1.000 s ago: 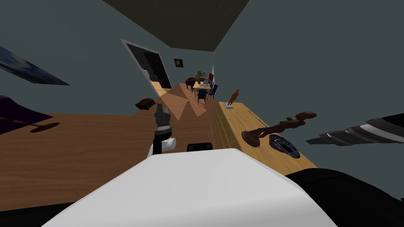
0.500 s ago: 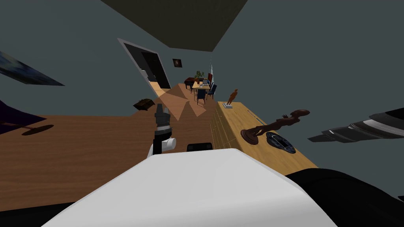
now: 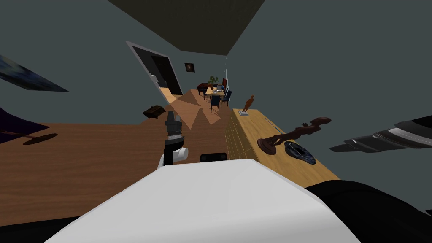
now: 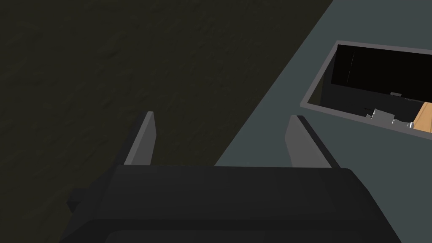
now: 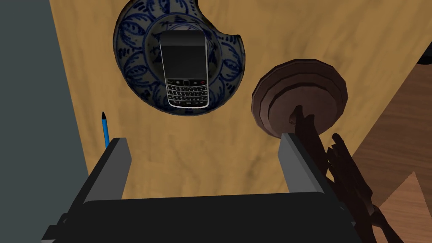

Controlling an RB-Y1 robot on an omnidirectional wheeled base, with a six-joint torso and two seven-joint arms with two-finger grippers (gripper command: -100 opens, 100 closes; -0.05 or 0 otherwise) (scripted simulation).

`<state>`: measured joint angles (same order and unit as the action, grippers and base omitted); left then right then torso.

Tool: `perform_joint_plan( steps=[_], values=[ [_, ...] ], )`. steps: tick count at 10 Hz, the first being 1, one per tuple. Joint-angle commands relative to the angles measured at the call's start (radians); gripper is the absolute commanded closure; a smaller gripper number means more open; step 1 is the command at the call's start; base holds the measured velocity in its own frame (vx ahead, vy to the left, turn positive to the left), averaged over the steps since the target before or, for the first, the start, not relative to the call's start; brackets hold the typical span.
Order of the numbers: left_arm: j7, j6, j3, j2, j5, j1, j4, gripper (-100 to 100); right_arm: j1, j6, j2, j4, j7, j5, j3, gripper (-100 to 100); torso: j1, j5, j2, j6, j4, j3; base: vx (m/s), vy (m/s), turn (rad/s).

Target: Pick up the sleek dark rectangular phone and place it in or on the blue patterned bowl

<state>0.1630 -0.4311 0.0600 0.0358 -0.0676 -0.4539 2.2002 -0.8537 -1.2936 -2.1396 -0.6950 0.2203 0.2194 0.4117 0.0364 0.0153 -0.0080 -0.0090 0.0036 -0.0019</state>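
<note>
Right wrist view: the right tool hangs over the wooden table, fingers spread wide and released, grasping nothing.

1. A dark brown statue stands on a round stepped base just beyond one fingertip. Its figure leans back past that finger, close beside it.
2. The blue patterned bowl sits on the table ahead of the tool, apart from the fingertips and beside the statue base.
3. The phone lies flat and face up inside the bowl, keypad end toward the tool. It is black with a silver edge, a dark screen and rows of small keys.
4. A blue pen lies at the other fingertip, near the table edge by the wall.

The left tool is raised, fingers apart and empty.
</note>
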Motion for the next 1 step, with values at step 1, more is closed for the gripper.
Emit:
perform_joint_plan(
  steps=[1],
  values=[
    [0.0,0.0,0.0,0.0,0.0,0.0,0.0,0,0.0,0.0,0.0,0.0,0.0,0.0,0.0,0,0.0,0.0,0.0,0.0,0.0,0.0,0.0,0.0,0.0]
  ],
)
